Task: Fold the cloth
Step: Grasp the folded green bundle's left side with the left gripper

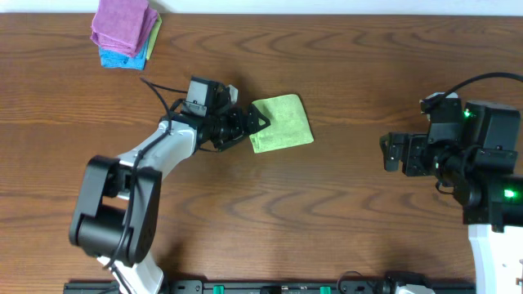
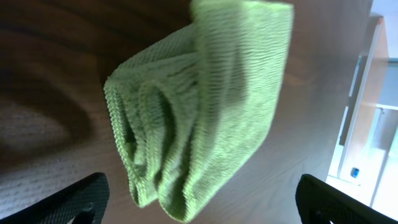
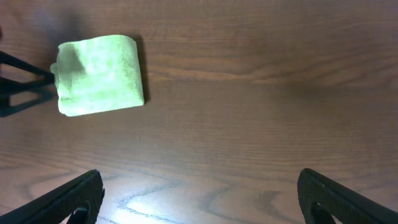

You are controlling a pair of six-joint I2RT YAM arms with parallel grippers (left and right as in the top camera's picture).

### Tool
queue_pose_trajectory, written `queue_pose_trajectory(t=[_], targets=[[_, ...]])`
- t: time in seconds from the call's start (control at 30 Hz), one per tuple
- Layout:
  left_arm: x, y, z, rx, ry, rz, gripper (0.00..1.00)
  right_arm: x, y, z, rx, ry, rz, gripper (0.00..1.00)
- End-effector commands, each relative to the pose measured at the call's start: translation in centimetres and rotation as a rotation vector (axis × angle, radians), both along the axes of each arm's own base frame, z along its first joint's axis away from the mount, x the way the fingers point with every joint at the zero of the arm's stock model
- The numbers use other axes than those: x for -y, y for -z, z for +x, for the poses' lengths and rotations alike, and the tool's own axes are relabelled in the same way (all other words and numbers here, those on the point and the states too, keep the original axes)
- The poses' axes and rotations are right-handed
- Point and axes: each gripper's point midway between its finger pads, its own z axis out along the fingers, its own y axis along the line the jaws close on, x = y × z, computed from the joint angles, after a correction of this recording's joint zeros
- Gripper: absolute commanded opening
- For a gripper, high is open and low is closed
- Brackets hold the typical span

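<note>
Counter [image 1: 327, 229], wooden: 1.

Robot arms: 2, namely one left arm [image 1: 155, 151] and one right arm [image 1: 490, 237].

Hands: 2, namely one left hand [image 1: 255, 124] and one right hand [image 1: 387, 153], with two fingers on each.

Cloths lying singly: 1, the lime-green cloth [image 1: 282, 122].

Cloths in the corner pile: 3 that can be counted. These are 1 purple cloth [image 1: 122, 23], 1 blue cloth [image 1: 122, 57] and 1 yellow-green cloth [image 1: 154, 33], which shows only at its edge.

Cloths in all: 4 visible. Whether the pile holds more cannot be told.
</note>
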Motion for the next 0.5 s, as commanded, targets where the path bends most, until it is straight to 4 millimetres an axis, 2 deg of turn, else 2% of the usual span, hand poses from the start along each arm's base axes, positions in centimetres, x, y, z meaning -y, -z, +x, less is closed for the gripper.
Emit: queue_pose_trajectory(t=[0.0,0.2,0.47], targets=[[0.4,1.1,-0.3,-0.039,0.016,-0.039,0.97,0.1,0.1,-0.1,0.004,-0.013,-0.003,0.99],[0.5,1.7,0.2,-0.041,-0.002,-0.049,0.98,0.1,0.1,-0.1,0.003,-0.013,-0.003,0.99],[0.8,3.9,-0.3,-0.120,-0.010,-0.069,0.97,0.1,0.1,-0.1,0.003,-0.016,-0.006,0.99]])
